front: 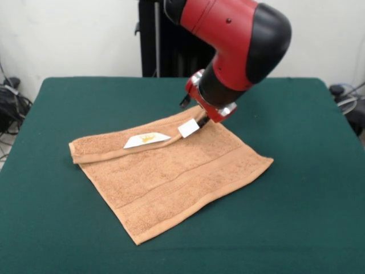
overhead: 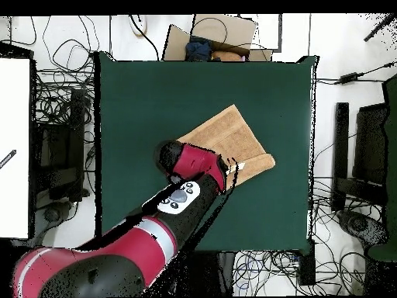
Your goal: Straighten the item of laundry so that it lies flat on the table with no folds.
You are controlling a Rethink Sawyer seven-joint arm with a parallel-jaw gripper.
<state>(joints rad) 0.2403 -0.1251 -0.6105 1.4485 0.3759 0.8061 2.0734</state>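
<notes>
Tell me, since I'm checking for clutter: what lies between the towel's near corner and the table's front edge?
Nothing: in the front view, only bare green table lies below the towel.

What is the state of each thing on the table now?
towel: mostly flat, far edge folded over, white tags showing on the fold
gripper: down at the folded edge near a tag, open
table: bare green around the towel

Tan towel mid-table, far edge folded over.

tangled cables and a cardboard box off-table
</notes>
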